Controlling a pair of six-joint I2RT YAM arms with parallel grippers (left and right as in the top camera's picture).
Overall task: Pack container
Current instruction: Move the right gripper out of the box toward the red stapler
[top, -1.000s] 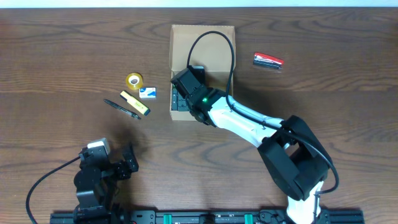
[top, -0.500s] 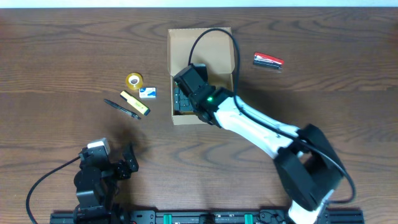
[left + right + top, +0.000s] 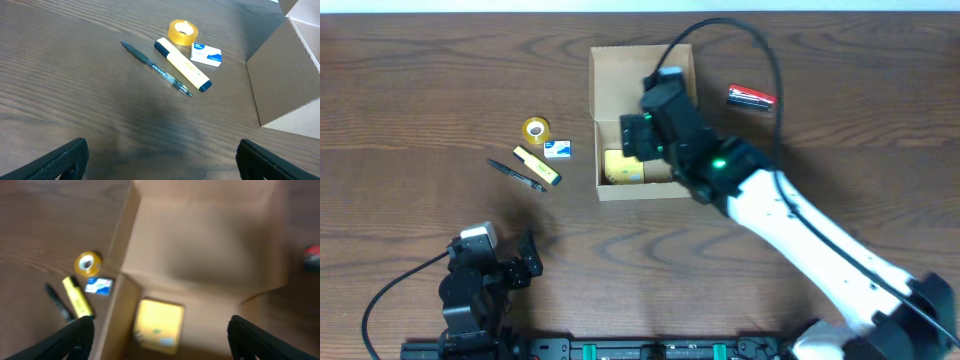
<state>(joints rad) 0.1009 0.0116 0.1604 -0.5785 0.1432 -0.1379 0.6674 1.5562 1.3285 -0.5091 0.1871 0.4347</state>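
Note:
The tan cardboard container (image 3: 612, 75) stands open at the table's back middle, with a yellow square pad (image 3: 623, 166) lying inside its near part. My right gripper (image 3: 642, 135) hovers over the box, open and empty; its wrist view shows the box floor (image 3: 210, 255) and the pad (image 3: 158, 325) between the spread fingers (image 3: 160, 340). My left gripper (image 3: 160, 160) is open and empty near the front left (image 3: 520, 262), apart from the items.
Left of the box lie a tape roll (image 3: 535, 129), a small white-blue eraser (image 3: 558, 149), a yellow highlighter (image 3: 537, 165) and a black pen (image 3: 515, 175). The left wrist view shows them too: tape (image 3: 183, 32), highlighter (image 3: 182, 65). A red item (image 3: 751, 97) lies right of the box.
My right gripper has risen and drawn back from inside the box toward its right, leaving the yellow pad uncovered on the box floor. The left arm has not moved.

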